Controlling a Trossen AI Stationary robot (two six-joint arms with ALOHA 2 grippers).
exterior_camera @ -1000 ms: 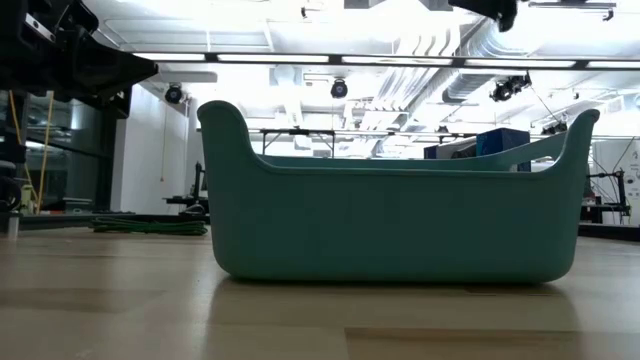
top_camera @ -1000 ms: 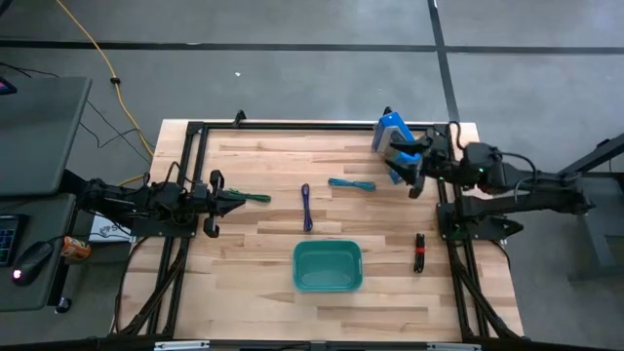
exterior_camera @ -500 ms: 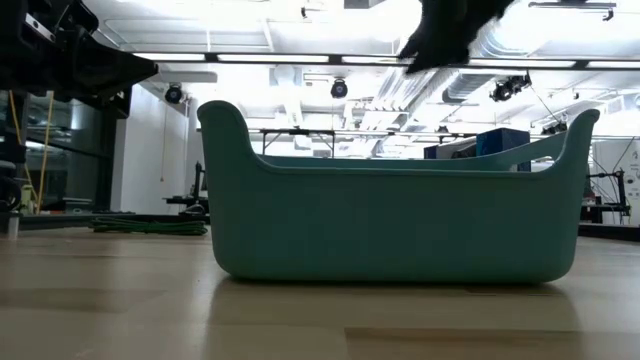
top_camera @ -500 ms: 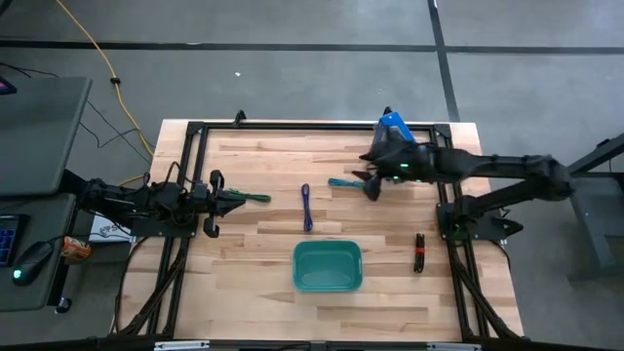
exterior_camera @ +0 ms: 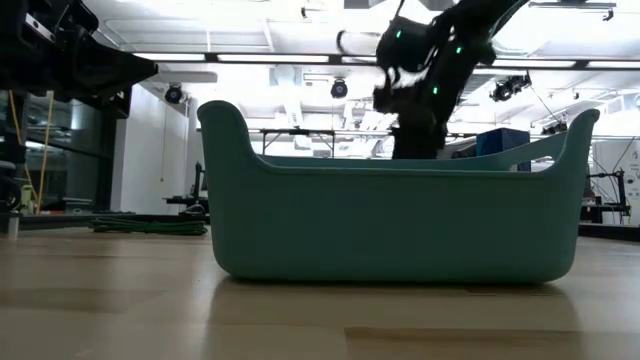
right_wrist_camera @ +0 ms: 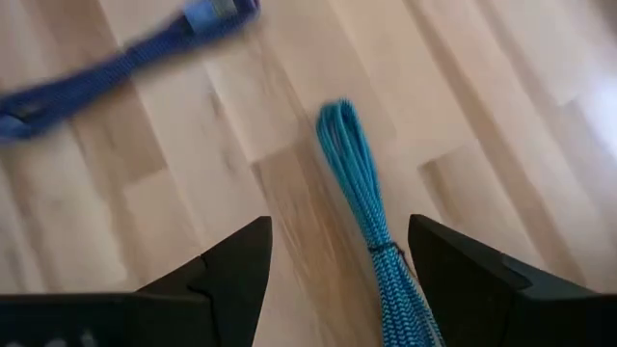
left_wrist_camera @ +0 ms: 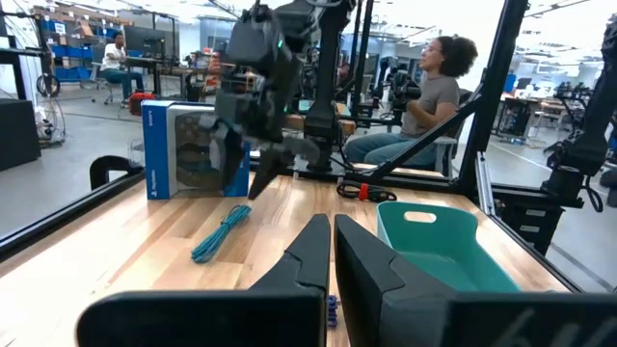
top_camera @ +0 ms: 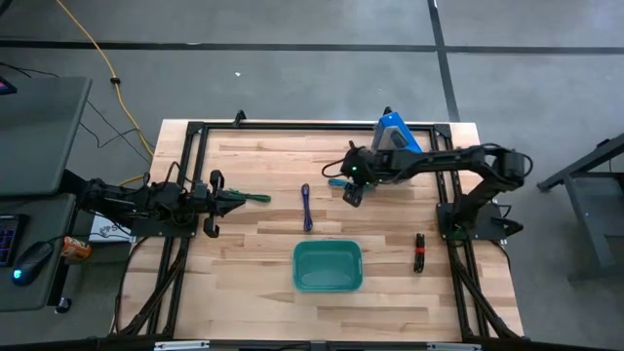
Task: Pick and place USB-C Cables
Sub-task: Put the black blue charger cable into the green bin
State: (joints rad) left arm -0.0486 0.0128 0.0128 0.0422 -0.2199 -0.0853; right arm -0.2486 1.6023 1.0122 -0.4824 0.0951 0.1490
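My right gripper point(top_camera: 349, 188) is open and hangs over the teal cable point(top_camera: 338, 182), pointing down. In the right wrist view its fingers point(right_wrist_camera: 339, 231) stand on either side of that cable point(right_wrist_camera: 362, 193), apart from it. The purple-blue cable point(top_camera: 306, 207) lies flat left of it, mid-table. The red-and-black cable point(top_camera: 419, 252) lies near the right edge. My left gripper point(top_camera: 241, 199) waits shut at the left edge. The green cable point(top_camera: 257, 198) lies just off its tips, and I cannot tell whether they touch.
The teal tub point(top_camera: 328, 266) stands near the table's near edge and fills the low view point(exterior_camera: 390, 215). A blue box point(top_camera: 395, 130) stands at the far right, behind my right arm. Black frame rails run along the table's sides. People sit in the room beyond point(left_wrist_camera: 424, 96).
My right gripper has swung from beside the blue box at the far right toward the table's left, coming down over the teal cable. The cables and my left arm have kept still.
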